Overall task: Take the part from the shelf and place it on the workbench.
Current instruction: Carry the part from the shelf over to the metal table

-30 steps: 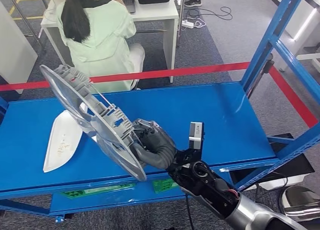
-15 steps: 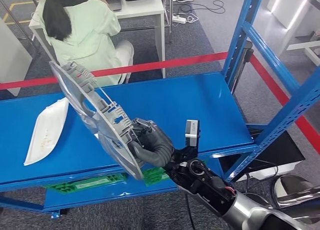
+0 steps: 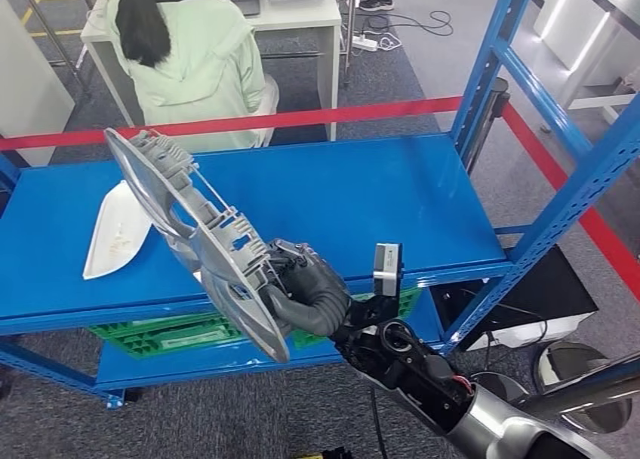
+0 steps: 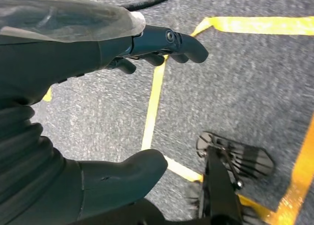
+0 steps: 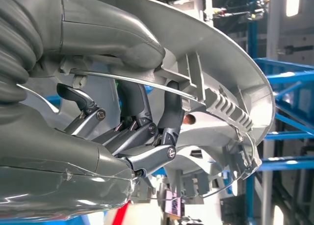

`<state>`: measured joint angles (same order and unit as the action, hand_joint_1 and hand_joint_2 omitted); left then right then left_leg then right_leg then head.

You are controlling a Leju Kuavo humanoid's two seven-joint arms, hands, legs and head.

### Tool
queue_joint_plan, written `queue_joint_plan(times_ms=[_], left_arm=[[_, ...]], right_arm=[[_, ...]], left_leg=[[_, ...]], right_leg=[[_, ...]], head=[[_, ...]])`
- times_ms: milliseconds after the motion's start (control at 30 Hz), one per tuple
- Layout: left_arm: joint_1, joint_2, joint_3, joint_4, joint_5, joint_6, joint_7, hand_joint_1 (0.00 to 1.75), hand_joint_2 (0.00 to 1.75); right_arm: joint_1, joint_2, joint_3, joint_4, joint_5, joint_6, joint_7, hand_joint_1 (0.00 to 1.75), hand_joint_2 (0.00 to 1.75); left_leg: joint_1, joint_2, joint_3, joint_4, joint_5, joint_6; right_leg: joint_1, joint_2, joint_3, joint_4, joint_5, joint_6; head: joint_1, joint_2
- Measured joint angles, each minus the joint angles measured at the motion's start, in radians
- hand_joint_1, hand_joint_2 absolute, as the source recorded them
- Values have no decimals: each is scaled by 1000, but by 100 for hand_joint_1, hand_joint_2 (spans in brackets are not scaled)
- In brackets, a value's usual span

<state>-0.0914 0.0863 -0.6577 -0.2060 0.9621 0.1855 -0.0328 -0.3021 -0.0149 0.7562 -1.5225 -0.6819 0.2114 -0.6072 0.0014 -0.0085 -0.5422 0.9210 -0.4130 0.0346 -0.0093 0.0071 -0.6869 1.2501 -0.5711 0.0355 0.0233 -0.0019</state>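
A long grey plastic part with ribs and clips hangs tilted over the front edge of the blue shelf. My right hand grips its lower end, fingers hooked into the ribbing. Up close, the part curves over the dark fingers clamped inside it. A second, white part lies flat on the shelf at the left. My left hand hangs over grey floor with its fingers spread and nothing in it.
A person in a pale green top sits behind the shelf at a white desk. A red barrier tape runs behind the shelf. Blue uprights stand to the right. Green trays sit on the lower level.
The whole view has shifted between the frames, so the camera has moved. My right hand keeps the same grip on the grey part, which stays tilted over the shelf front.
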Motion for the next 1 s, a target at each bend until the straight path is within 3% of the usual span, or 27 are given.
queue_joint_plan(times_ms=[33,67,133,200,233,300,333,400,467,500,533,567,633,700,733,800,867,933,1000], left_arm=[[0,0,0,0,1,0,0,0,175],[0,0,0,0,3,0,0,0,175],[-1,-1,0,0,7,0,0,0,175],[-1,-3,0,0,10,0,0,0,175],[-1,-3,0,0,12,0,0,0,175],[0,-2,-1,0,12,0,0,0,175],[2,-2,-1,0,12,1,-1,0,175],[3,-2,-1,0,12,1,-3,0,175],[3,-4,-1,0,13,2,-4,0,175],[3,-4,-1,0,13,2,-5,0,175],[3,-5,-1,0,14,2,-6,0,175],[4,-4,-1,0,14,3,-6,0,175],[4,-4,-1,0,16,3,-6,0,175],[0,-3,-1,0,16,4,-6,0,175],[-2,-3,-1,0,17,4,-6,0,175],[-2,-2,-3,0,18,4,-6,0,175],[2,-3,-6,0,21,4,-7,0,175],[4,-4,-9,0,22,4,-7,0,175],[3,-4,-13,0,23,4,-7,0,175]], right_arm=[[0,0,0,3,2,1,1,175,175],[0,0,0,5,3,2,3,175,175],[-1,0,0,8,3,4,6,175,175],[-1,1,0,10,2,7,9,175,175],[-2,2,1,11,1,9,10,175,175],[-5,4,1,13,0,14,12,175,175],[-7,5,2,14,0,16,12,175,175],[-11,9,2,16,0,17,12,175,175],[-12,10,2,18,0,18,12,175,175],[-12,10,2,20,0,18,13,175,175],[-12,10,2,23,-1,19,13,175,175],[-12,10,2,25,-2,19,13,175,175],[-12,11,2,28,-4,20,14,175,175],[-14,11,2,28,-5,22,14,175,175],[-15,12,2,29,-5,24,14,175,175],[-18,12,2,29,-5,27,15,175,175],[-22,13,2,30,-5,30,17,175,175],[-24,13,3,33,-5,33,19,175,175],[-21,13,3,38,-5,35,19,175,175]], left_leg=[[0,-6,-15,2,10,-2],[0,-13,-31,5,21,-5],[0,-30,-59,13,38,-12],[0,-47,-74,19,54,-22],[0,-56,-78,18,62,-28],[4,-71,-84,17,75,-41],[4,-67,-94,29,64,-46],[7,-37,-131,111,-9,-55],[11,-12,-180,252,-94,-67],[14,-7,-194,307,-107,-72],[17,-3,-192,333,-98,-77],[20,1,-170,320,-73,-80],[24,30,-74,189,-30,-82],[16,60,13,51,-31,-72],[11,64,30,18,-38,-64],[8,49,30,5,-39,-45],[11,34,30,1,-35,-31],[11,21,29,0,-31,-20],[7,2,27,0,-29,-14]], right_leg=[[0,0,14,12,10,0],[0,2,47,-15,35,-1],[0,31,154,-156,70,-10],[1,64,234,-279,63,-19],[3,68,246,-304,55,-23],[5,44,240,-312,65,-33],[3,32,233,-314,73,-41],[-1,6,215,-319,90,-54],[0,-17,194,-319,103,-58],[1,-30,184,-319,110,-57],[1,-43,175,-318,116,-55],[0,-54,167,-317,120,-52],[0,-75,160,-315,127,-44],[2,-96,158,-312,131,-33],[4,-107,157,-311,133,-27],[5,-123,157,-308,133,-15],[1,-92,143,-269,103,-6],[-3,-39,91,-143,36,-2],[-2,-18,30,-10,-12,-2]], head=[[2,0],[5,0],[12,0],[14,0],[14,0],[13,0],[11,0],[-2,0],[-13,0],[-15,0],[-17,0],[-18,0],[-19,0],[-19,0],[-17,0],[-11,0],[-4,0],[6,0],[14,0]])
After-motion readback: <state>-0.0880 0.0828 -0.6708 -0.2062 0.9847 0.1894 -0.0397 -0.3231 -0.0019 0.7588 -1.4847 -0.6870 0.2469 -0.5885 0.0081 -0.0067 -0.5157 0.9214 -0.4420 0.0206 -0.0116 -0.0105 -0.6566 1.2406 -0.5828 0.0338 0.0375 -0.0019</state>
